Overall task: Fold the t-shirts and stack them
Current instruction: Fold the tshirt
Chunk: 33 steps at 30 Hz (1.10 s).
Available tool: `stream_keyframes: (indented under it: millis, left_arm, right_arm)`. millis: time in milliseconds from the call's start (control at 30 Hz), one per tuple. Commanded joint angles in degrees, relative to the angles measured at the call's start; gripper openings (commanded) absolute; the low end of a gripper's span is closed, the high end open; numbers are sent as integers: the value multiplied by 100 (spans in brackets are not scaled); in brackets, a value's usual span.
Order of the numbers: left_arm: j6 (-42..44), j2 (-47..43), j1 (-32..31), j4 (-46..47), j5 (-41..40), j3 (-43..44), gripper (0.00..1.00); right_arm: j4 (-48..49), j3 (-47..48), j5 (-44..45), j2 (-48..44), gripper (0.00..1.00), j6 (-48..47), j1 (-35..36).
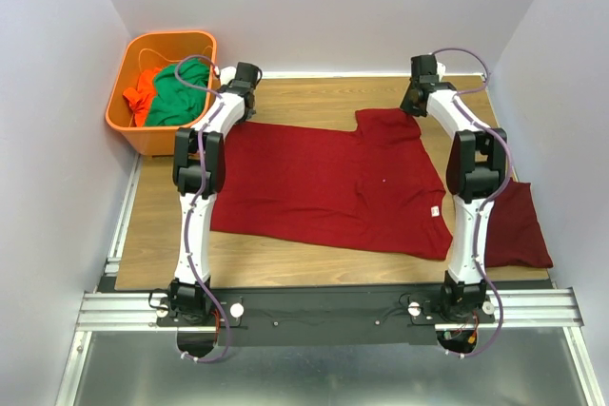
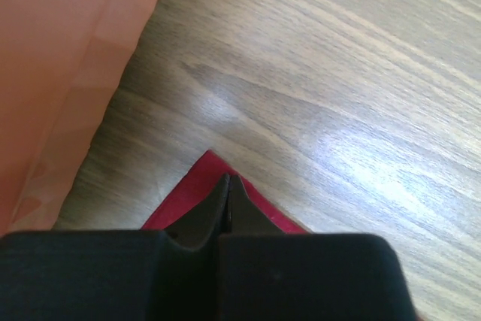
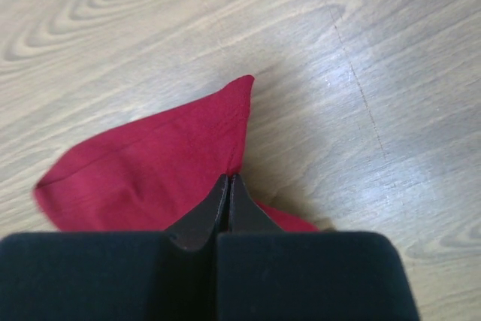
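Note:
A maroon t-shirt [image 1: 324, 183] lies spread flat across the wooden table, a small white label [image 1: 433, 211] near its right side. My left gripper [image 1: 244, 102] is at the shirt's far left corner. In the left wrist view its jaws [image 2: 228, 186] are shut on that red corner [image 2: 197, 182]. My right gripper [image 1: 415, 106] is at the far sleeve [image 1: 390, 125]. Seen from the right wrist, it [image 3: 228, 184] is shut on the edge of the sleeve cloth [image 3: 150, 163], which rises in a fold. More maroon cloth [image 1: 516, 225] shows right of the right arm; whether it is a separate shirt I cannot tell.
An orange basket [image 1: 143, 135] stands at the far left corner, holding a green garment [image 1: 181, 97] and a bright orange one [image 1: 143, 90]; its wall [image 2: 60, 58] is close beside the left gripper. White walls enclose the table on three sides. A metal rail [image 1: 324, 306] runs along the near edge.

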Motion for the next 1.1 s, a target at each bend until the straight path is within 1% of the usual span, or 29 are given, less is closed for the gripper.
stream_keyframes:
  millis: [0,367,600,633,667,733,767,867,1067]
  left_arm:
    - [-36,-364,33,279,155,-271,0]
    - [-106,-847,33,648,163,-650,0]
    - [-150,-734,33,605,295,-571,0]
    - [-202,-690,33,552,304,-492,10]
    - [-237,-637,25,499,304,-439,16]
    - [-290,-453,16,288,304,-238,28]
    - [-290,-391,7,227,304,-176,30]
    - [-343,-171,-11,16,260,0,33]
    - [-413,-57,-19,-72,278,-61,33]
  right_arm:
    - [-5,-99,-133,-387,2,58,53]
    - [170,-556,-203,-914,1,155,44]
    - [197,-653,-238,-985,1,173,44]
    - [197,-662,-238,-993,1,173,53]
    - [206,-653,-238,-993,1,173,53]
    - [215,-671,-247,-993,1,173,44]
    - [215,-662,-256,-993,1,181,53]
    - [232,-671,-282,-976,1,182,53]
    - [276,-714,-317,-932,1,164,44]
